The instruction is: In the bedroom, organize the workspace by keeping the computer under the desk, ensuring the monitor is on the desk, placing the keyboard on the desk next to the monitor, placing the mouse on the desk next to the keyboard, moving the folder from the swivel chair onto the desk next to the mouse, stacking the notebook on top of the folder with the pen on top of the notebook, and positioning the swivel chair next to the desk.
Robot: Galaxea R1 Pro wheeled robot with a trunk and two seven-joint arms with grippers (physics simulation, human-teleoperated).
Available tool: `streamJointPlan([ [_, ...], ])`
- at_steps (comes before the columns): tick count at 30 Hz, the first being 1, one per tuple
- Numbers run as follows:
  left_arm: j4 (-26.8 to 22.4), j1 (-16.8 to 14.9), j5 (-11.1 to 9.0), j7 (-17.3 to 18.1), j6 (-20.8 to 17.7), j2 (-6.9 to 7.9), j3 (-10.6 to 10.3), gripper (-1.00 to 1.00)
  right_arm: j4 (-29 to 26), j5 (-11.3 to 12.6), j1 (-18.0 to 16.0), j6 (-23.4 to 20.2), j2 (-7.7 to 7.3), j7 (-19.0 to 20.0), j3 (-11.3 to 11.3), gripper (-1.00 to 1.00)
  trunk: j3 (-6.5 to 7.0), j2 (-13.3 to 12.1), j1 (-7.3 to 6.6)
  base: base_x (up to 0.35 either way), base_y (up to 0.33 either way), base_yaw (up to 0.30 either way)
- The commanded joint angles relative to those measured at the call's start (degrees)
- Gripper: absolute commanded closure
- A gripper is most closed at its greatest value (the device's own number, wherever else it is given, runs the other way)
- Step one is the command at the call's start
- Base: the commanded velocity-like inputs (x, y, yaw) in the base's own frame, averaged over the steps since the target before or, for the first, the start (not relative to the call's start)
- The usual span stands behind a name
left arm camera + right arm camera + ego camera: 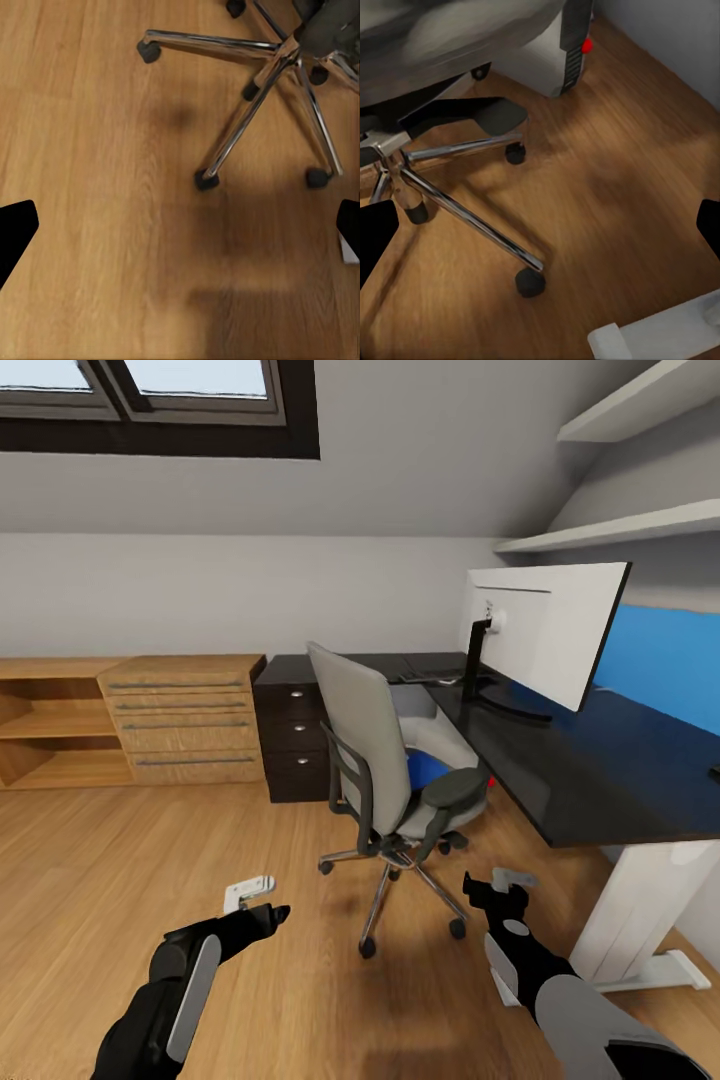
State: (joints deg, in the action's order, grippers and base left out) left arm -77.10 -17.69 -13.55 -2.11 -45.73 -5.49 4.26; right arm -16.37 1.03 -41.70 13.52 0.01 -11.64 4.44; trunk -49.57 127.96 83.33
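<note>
While your arms hang low over the wooden floor (pixel 120 880), the swivel chair (pixel 385 760) stands just beside the desk (pixel 590 760), its back toward you, with the blue folder (pixel 428 768) lying on its seat. The monitor (pixel 545 630) stands on the desk, and the keyboard (pixel 432 678) lies on the desktop near its stand. Under the desk, the computer (pixel 544 64) sits behind the chair's chrome legs. Your left gripper (pixel 262 912) and right gripper (pixel 497 888) each have their fingers spread wide, holding nothing, above bare floor near the chair's wheels.
</note>
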Motion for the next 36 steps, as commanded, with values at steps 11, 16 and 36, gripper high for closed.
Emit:
streamJointPlan([
  [11, -12.1, 8.9, -0.6, 1.1, -0.1, 0.39, 0.0, -1.0, -1.6, -0.1, 0.0, 2.2, 0.34, 0.1, 0.0, -1.0, -2.03, 4.5, 2.41, 0.0, 0.0, 0.0],
  [16, -11.9, 9.0, -0.6, 1.4, -0.2, 0.39, -0.1, -1.0, -1.8, -0.2, 0.1, 2.5, 0.58, 0.0, 0.0, -1.0, -2.57, 5.7, 3.07, 0.0, 0.0, 0.0],
  [36, -11.3, 9.1, -0.5, 6.1, -0.7, 0.45, -0.1, -1.0, 0.5, -0.5, -1.7, 2.7, -2.37, 0.1, -0.4, -1.0, -2.57, 5.7, 3.07, 0.014, -0.004, 0.0],
])
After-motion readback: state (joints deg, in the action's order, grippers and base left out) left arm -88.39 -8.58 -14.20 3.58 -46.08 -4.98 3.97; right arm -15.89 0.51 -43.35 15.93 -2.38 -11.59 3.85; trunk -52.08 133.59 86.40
